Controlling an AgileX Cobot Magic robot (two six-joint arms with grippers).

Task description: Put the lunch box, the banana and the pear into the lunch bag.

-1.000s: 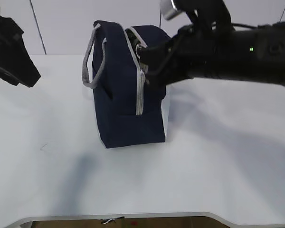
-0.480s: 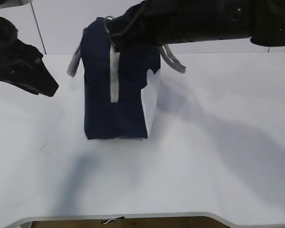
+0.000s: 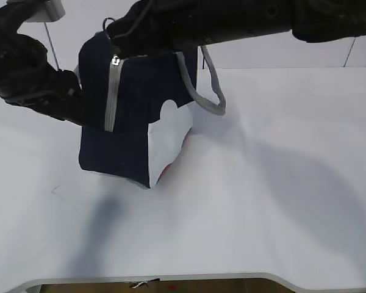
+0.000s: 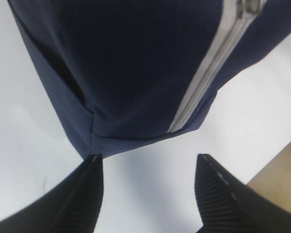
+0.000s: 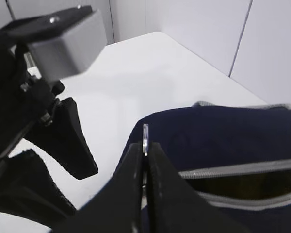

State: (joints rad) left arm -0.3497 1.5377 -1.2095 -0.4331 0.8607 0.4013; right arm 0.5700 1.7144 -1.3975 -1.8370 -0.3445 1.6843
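step in hand: opening the lunch bag (image 3: pixel 131 122), zipper part open near the top. the bag sits mid-counter (image 3: pixel 280 183), tilted. right gripper (image 5: pixel 144 145), jaws closed on the ring pull (image 5: pixel 145 132). left gripper (image 4: pixel 148 187), jaws apart just beside the bag's lower corner; next they must brace it. lunch box, banana, pear unseen.

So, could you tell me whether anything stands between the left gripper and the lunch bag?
Nothing visible does. The left gripper has its jaws apart right at the lower corner of the lunch bag, with only bare table between them. The right gripper is pinched shut on the zipper's ring pull.
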